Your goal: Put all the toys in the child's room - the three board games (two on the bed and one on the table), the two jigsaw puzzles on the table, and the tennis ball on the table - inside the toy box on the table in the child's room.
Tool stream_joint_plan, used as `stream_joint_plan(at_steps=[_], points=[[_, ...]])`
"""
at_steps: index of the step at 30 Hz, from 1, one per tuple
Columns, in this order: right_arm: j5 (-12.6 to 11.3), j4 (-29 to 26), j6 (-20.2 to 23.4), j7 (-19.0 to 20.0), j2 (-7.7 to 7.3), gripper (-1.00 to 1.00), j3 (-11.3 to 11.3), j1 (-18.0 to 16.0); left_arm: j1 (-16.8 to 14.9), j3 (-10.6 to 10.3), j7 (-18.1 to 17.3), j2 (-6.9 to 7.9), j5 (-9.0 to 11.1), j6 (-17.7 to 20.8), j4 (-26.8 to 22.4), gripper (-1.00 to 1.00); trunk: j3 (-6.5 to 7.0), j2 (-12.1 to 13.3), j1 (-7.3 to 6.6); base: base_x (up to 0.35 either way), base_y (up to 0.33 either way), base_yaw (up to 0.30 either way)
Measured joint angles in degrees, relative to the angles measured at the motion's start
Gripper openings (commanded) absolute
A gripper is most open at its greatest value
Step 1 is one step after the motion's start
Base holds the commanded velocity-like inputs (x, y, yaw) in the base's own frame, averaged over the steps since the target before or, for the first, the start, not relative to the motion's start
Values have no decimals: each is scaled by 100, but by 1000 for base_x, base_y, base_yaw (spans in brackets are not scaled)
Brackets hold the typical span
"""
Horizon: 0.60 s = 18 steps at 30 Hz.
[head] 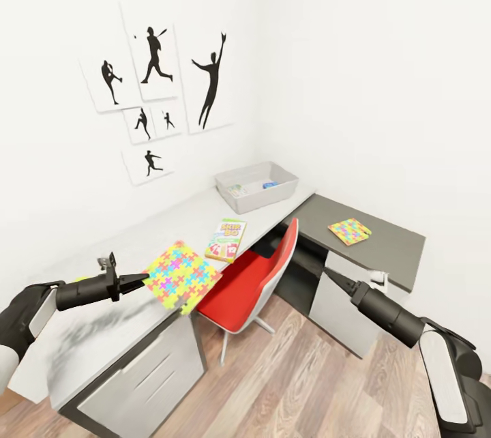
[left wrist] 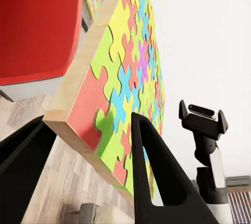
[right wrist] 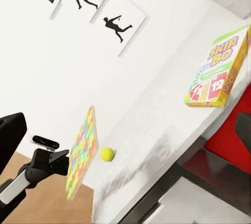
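While the left hand (head: 138, 280) grips one jigsaw puzzle (head: 181, 275) by its edge, with a finger (left wrist: 157, 177) on each face, the slab is held lifted and tilted above the front edge of the pale desk (head: 102, 336). The right hand (head: 332, 277) hangs empty over the floor beside the red chair (head: 249, 281); whether its fingers are spread or closed cannot be told.

Progress appears partial. The toy box (head: 256, 185) stands at the far end of the desk, and two small items, one blue, one pale with green, seem to lie inside; these may be board games, though they are too small to confirm.

Items judged outstanding:
- The held puzzle, well apart from the toy box.
- The second jigsaw puzzle (head: 349, 230), flat on the lower dark top.
- The Skip-Bo game (head: 226, 239), flat on the desk between the held puzzle and the toy box.
- The tennis ball (right wrist: 107, 154), on the desk near the held puzzle.
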Motion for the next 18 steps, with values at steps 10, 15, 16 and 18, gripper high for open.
stream_joint_plan(at_steps=[10,15,16,18], points=[[1,7,2,0,0,100,-33,0,13,31,-28,24,-11,-2,0,-100,30,0,0,0,0,-278],[13,7,2,0,6,100,-31,0,29,43,-22,25,-11,-7,14,-100,46,0,0,3,0,-278],[13,7,2,2,6,100,-32,0,31,50,-21,25,-7,-8,22,-100,49,0,0,66,-6,-276],[13,7,3,1,7,100,-32,0,40,60,-20,26,12,-12,30,-100,56,0,-2,190,-61,-194]])
